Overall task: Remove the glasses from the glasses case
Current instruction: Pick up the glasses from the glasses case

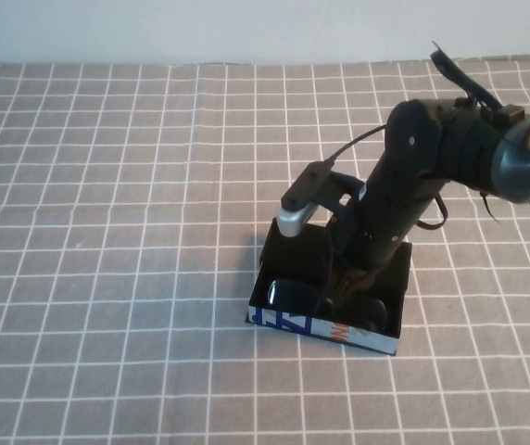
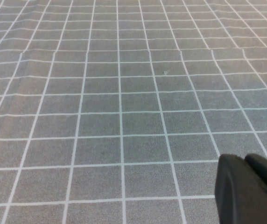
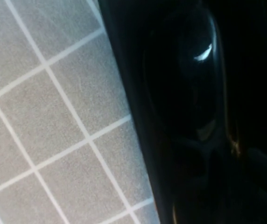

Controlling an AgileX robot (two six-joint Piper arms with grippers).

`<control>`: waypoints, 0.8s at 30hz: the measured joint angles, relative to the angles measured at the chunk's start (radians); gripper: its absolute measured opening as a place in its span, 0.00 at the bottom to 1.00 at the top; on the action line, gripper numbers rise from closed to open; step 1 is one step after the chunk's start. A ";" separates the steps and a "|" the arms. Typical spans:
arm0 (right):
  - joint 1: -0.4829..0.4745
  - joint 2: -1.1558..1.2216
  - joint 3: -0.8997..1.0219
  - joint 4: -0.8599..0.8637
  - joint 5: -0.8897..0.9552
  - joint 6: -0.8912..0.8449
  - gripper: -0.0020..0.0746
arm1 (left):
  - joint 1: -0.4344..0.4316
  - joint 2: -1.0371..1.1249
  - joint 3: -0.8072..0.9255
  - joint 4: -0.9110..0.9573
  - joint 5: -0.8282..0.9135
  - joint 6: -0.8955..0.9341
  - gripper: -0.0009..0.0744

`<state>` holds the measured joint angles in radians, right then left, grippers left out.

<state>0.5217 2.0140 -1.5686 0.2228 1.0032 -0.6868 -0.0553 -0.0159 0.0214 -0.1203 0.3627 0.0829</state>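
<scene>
The glasses case (image 1: 322, 327) lies open on the checked cloth, black inside, with its white printed side panel toward me. The black glasses (image 1: 289, 295) lie inside it, one dark lens left of the arm and the other partly hidden behind it. My right gripper (image 1: 344, 284) reaches down into the case at the middle of the glasses. In the right wrist view one glossy lens (image 3: 189, 79) and the case wall (image 3: 124, 60) fill the dark side. My left gripper (image 2: 245, 161) is shut and empty over bare cloth, out of the high view.
A grey tablecloth with a white grid (image 1: 107, 232) covers the table. A white wall (image 1: 200, 28) runs along the far edge. The right arm's cables (image 1: 450, 65) stick up at the back right.
</scene>
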 joint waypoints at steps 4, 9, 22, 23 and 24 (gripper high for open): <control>0.000 0.002 -0.051 0.009 0.034 0.000 0.02 | 0.000 0.000 0.000 0.000 0.000 0.000 0.01; 0.000 -0.047 -0.066 0.019 0.050 0.000 0.01 | 0.000 0.000 0.000 0.000 0.000 0.000 0.01; 0.000 -0.049 -0.067 -0.020 0.097 -0.027 0.37 | 0.000 0.000 0.000 0.000 0.000 0.000 0.01; 0.000 -0.040 -0.067 -0.018 0.094 -0.027 0.39 | 0.000 0.000 0.000 0.000 0.000 0.000 0.01; 0.000 -0.030 -0.067 -0.018 0.089 -0.027 0.41 | 0.000 0.000 0.000 0.000 0.000 0.000 0.01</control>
<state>0.5217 1.9840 -1.6360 0.2050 1.0925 -0.7133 -0.0553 -0.0159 0.0214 -0.1203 0.3627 0.0829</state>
